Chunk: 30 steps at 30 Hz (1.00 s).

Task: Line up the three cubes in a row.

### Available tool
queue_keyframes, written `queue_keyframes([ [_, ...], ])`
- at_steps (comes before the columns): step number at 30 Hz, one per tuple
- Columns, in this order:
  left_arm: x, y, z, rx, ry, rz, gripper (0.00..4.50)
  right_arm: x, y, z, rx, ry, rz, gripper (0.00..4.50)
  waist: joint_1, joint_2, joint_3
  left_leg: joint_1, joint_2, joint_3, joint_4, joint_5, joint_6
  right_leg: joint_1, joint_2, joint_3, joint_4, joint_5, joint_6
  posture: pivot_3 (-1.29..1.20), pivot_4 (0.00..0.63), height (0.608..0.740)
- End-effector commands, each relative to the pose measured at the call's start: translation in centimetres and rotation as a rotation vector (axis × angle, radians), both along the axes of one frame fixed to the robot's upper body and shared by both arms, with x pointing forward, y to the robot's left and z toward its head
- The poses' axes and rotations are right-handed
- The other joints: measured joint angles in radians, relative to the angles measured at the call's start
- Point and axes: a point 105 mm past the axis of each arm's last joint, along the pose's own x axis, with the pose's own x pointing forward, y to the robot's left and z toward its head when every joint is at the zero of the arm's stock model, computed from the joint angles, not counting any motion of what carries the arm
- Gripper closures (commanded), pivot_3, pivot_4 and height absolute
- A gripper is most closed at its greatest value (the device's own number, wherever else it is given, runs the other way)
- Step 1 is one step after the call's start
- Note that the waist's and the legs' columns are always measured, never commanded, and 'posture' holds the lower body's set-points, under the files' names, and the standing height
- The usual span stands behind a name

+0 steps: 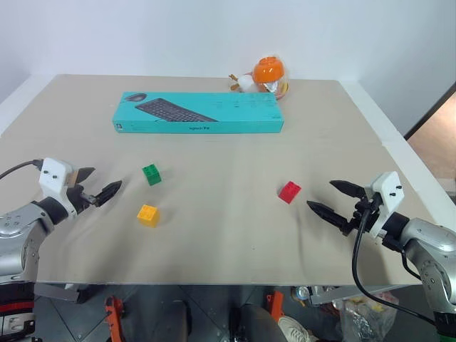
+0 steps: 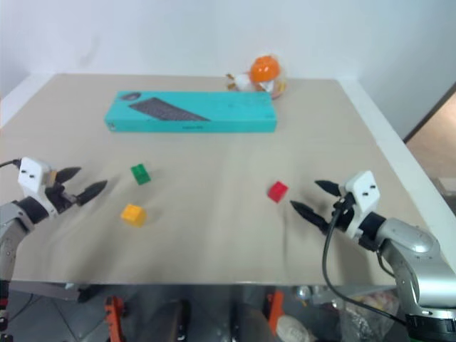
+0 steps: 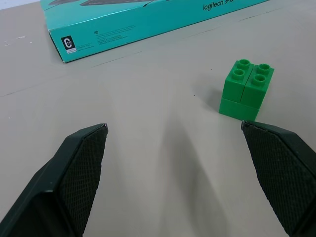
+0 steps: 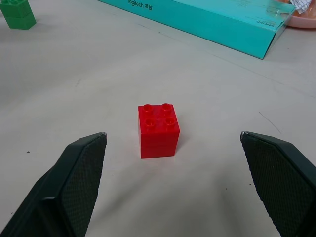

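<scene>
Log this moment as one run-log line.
cubes: green cube, yellow cube, red cube apart | left gripper open | right gripper open, empty

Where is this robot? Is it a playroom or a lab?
Probably a test lab, not a playroom. A plain beige table stands by a bare white wall, with only a few props: three toy cubes, green, yellow and red, a boxed keyboard and an orange toy.

Robot test lab — a staged tabletop.
Bare table (image 1: 214, 242) against a plain white wall (image 1: 178, 35), props only — boxed keyboard (image 1: 198, 112), toy (image 1: 265, 75), cubes (image 1: 148, 215).
</scene>
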Motion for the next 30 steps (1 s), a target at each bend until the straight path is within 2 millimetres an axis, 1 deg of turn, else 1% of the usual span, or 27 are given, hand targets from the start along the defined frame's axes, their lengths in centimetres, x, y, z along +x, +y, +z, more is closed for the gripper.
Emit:
queue_keyframes([
  [1,0.1,-0.1,1.6,0.012,-0.061,-0.015,0.02,0.1,0.3,0.8,0.003,-0.048,0.003,0.00,0.000,0.000,0.000,0.000,0.000,0.000,0.000,0.000,0.000,0.000,0.000,0.000,0.000,0.000,0.000,0.00,0.150,0.740],
  [4,-0.2,-0.5,2.0,-0.039,-0.093,-0.042,0.02,0.1,0.6,0.5,0.013,-0.046,0.004,0.00,0.000,0.000,0.000,0.000,0.000,0.000,0.000,0.000,0.000,0.000,0.000,0.000,0.000,0.000,0.000,0.00,0.150,0.740],
  [9,-0.1,-0.3,2.3,-0.109,-0.154,-0.003,0.02,0.0,0.6,0.4,0.015,-0.042,0.004,0.00,0.000,0.000,0.000,0.000,0.000,0.001,0.001,0.000,0.000,0.000,0.000,0.001,0.000,0.001,0.000,0.00,0.150,0.740],
  [18,-0.3,-0.3,1.3,-0.120,-0.120,0.000,0.02,-0.2,0.9,0.1,0.019,-0.042,0.011,0.00,0.000,0.000,0.000,0.001,0.000,0.002,0.002,0.000,0.000,0.000,0.003,0.002,0.000,0.002,0.001,0.00,0.150,0.740],
  [20,-0.3,-0.4,1.5,-0.096,-0.126,-0.020,0.02,-0.3,1.3,0.2,0.022,-0.046,0.024,0.00,0.000,0.000,0.000,0.001,0.000,0.002,0.002,0.000,0.000,0.000,0.003,0.002,0.000,0.002,0.001,0.00,0.150,0.740],
  [22,0.0,-0.8,2.3,-0.098,-0.149,-0.035,0.02,-0.2,1.5,0.6,0.024,-0.056,0.031,0.00,0.000,0.000,0.000,0.001,0.001,0.002,0.002,0.000,0.000,0.000,0.003,0.003,0.000,0.003,0.000,0.00,0.150,0.740],
  [25,-0.2,-3.3,3.4,-0.110,-0.141,-0.183,0.02,0.3,2.0,1.2,0.053,-0.069,0.043,0.00,0.000,0.000,0.000,0.001,0.001,0.002,0.003,0.000,0.000,0.000,0.003,0.003,0.000,0.004,0.000,0.00,0.150,0.740],
  [28,-1.2,-7.1,4.3,-0.089,-0.122,-0.404,0.02,1.2,3.1,1.6,0.066,-0.071,0.077,0.00,-0.001,0.000,0.000,0.001,0.002,0.003,0.005,0.000,0.000,0.000,0.004,0.004,0.000,0.005,0.000,0.00,0.150,0.740],
  [30,-1.9,-9.0,4.4,-0.056,-0.109,-0.512,0.02,1.9,3.6,1.4,0.050,-0.056,0.091,0.00,-0.001,0.000,0.000,0.001,0.002,0.004,0.005,0.000,0.001,0.000,0.004,0.005,0.000,0.006,0.000,0.00,0.150,0.740],
])
